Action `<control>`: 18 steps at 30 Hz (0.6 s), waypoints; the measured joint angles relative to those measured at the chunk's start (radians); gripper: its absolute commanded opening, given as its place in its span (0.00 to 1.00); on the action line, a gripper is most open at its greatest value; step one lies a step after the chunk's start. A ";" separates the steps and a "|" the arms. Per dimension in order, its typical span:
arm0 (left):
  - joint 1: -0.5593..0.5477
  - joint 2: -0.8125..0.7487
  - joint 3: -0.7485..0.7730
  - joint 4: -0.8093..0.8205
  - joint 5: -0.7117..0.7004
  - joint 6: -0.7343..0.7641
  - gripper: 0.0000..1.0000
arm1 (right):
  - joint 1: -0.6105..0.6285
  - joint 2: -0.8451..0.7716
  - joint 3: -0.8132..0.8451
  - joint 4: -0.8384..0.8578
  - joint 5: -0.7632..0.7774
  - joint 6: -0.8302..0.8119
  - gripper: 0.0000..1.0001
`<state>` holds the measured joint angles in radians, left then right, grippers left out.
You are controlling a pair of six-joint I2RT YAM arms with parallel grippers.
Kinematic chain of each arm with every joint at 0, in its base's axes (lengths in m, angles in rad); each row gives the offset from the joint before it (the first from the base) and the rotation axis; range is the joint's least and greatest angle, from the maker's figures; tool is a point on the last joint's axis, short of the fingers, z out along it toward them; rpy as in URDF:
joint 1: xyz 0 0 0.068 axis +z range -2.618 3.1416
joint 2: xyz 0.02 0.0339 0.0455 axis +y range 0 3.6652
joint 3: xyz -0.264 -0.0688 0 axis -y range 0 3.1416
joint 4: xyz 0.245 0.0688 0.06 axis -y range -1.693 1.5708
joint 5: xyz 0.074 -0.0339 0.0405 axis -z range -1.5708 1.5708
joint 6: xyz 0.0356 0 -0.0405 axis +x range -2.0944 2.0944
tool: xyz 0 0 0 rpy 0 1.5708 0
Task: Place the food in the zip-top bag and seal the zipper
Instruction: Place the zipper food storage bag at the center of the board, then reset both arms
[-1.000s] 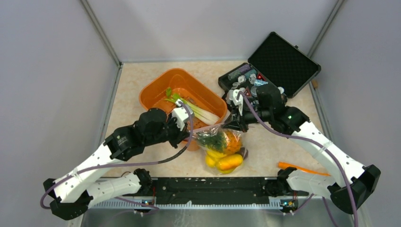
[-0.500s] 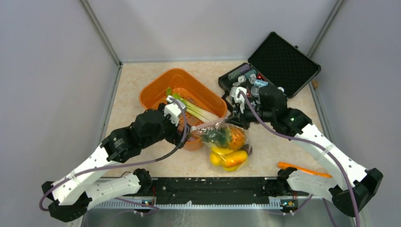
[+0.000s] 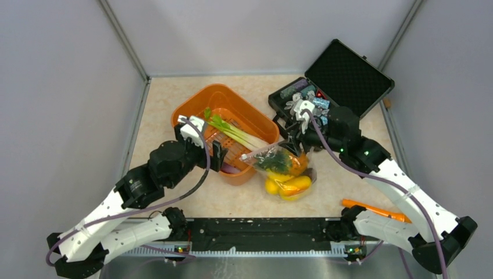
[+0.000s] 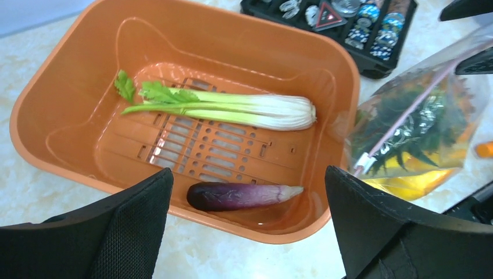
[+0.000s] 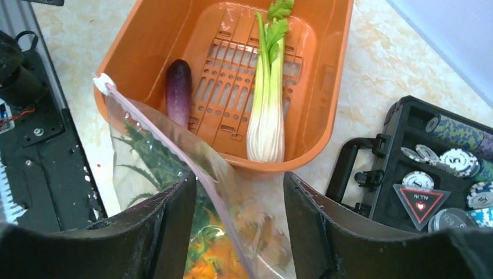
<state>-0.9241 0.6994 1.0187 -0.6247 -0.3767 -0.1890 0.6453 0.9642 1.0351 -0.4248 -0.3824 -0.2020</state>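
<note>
The zip-top bag (image 3: 285, 171) lies on the table right of the orange tub (image 3: 192, 104), with yellow fruit and an orange pineapple with green crown inside. Its pinkish zipper (image 5: 174, 136) runs loose between the fingers of my right gripper (image 5: 239, 180), which stands open with gaps on both sides. A white slider (image 5: 104, 83) sits at the strip's far end. My left gripper (image 4: 249, 174) is wide open above the tub's near edge and holds nothing. In the tub lie a purple eggplant (image 4: 241, 196) and a leafy green-white stalk (image 4: 232, 110).
An open black case (image 3: 343, 75) with chips and trinkets stands at the back right, just behind the right gripper. An orange tool (image 3: 372, 208) lies by the right arm's base. Grey walls close in the table on three sides.
Both grippers have opened and let go of the bag's mouth. The left arm has drawn back to the left over the tub. The bag has shifted right and settled on the table.
</note>
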 measured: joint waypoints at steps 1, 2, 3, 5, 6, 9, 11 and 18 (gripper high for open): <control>0.000 0.004 -0.011 0.002 -0.016 -0.010 0.99 | 0.000 0.005 0.002 0.002 0.006 0.005 0.60; 0.000 0.006 -0.019 0.004 -0.032 -0.021 0.99 | 0.000 0.008 0.002 0.002 0.016 0.011 0.61; 0.000 0.009 -0.024 0.005 -0.042 -0.027 0.99 | 0.000 0.011 0.002 0.002 0.026 0.019 0.63; 0.000 0.015 -0.028 0.006 -0.068 -0.042 0.99 | 0.000 0.011 0.002 0.010 0.051 0.036 0.66; 0.000 0.016 -0.029 0.009 -0.078 -0.047 0.99 | 0.000 0.006 0.002 0.022 0.064 0.046 0.68; 0.007 0.016 -0.029 0.027 -0.105 -0.058 0.99 | 0.000 -0.027 -0.007 0.073 0.118 0.077 0.69; 0.014 0.016 -0.029 0.030 -0.119 -0.064 0.99 | 0.000 -0.065 -0.016 0.109 0.173 0.104 0.69; 0.118 0.020 -0.029 0.027 -0.130 -0.086 0.99 | -0.035 -0.120 -0.024 0.180 0.436 0.217 0.73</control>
<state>-0.8062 0.7197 0.9897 -0.5980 -0.5064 -0.2749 0.6106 0.8444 1.0111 -0.2451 0.0536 0.0151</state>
